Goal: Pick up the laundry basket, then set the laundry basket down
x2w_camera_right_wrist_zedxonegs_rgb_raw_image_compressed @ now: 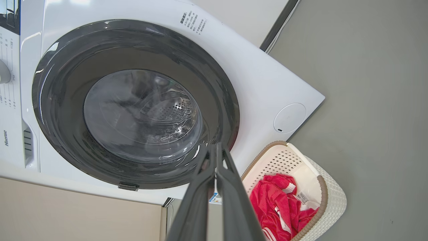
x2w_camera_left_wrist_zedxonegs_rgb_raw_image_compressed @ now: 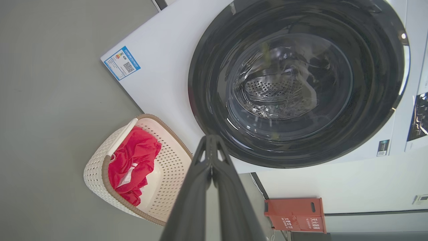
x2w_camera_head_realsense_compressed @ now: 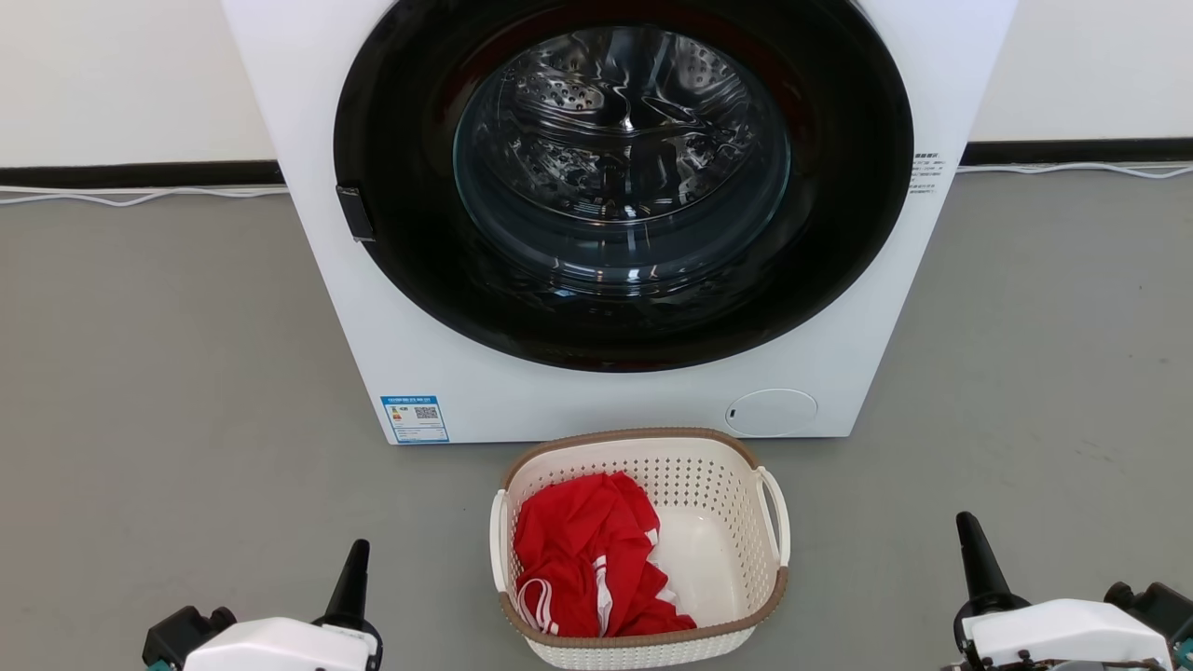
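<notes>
1. Grey, smooth floor [x2w_camera_head_realsense_compressed: 168, 373] lay beneath both grippers and stretched ahead of them to the far wall.
2. Well above it, the left gripper [x2w_camera_head_realsense_compressed: 354, 568] had its two dark fingers pressed together into one point, gripping nothing; its wrist view showed the tips meeting.
3. The right gripper [x2w_camera_head_realsense_compressed: 969, 545] hung the same way, fingers closed tip to tip and empty.
4. Between the two grippers, a little ahead of their tips and apart from both, the laundry basket [x2w_camera_head_realsense_compressed: 713, 471] stood upright on the floor, with a white loop handle on each side.
5. Inside it, a red garment [x2w_camera_head_realsense_compressed: 582, 550] with white stripes lay crumpled toward the left gripper's side.
6. Just beyond the basket stood a white washing machine [x2w_camera_head_realsense_compressed: 419, 363], its front barring the way ahead. Its black-ringed glass door [x2w_camera_head_realsense_compressed: 401, 186] showed the steel drum [x2w_camera_head_realsense_compressed: 620, 130].
7. A blue label [x2w_camera_head_realsense_compressed: 415, 419] sat low on the machine on the left gripper's side, and a round white cover [x2w_camera_head_realsense_compressed: 772, 412] on the right gripper's side.
8. Farthest off, a white wall [x2w_camera_head_realsense_compressed: 112, 75] met the floor at a black skirting [x2w_camera_head_realsense_compressed: 140, 174], with a white cable [x2w_camera_head_realsense_compressed: 140, 197] trailing along its foot.
9. The left wrist view also caught a red box [x2w_camera_left_wrist_zedxonegs_rgb_raw_image_compressed: 294, 214] by a pale wall; how far it stood, I could not tell.
</notes>
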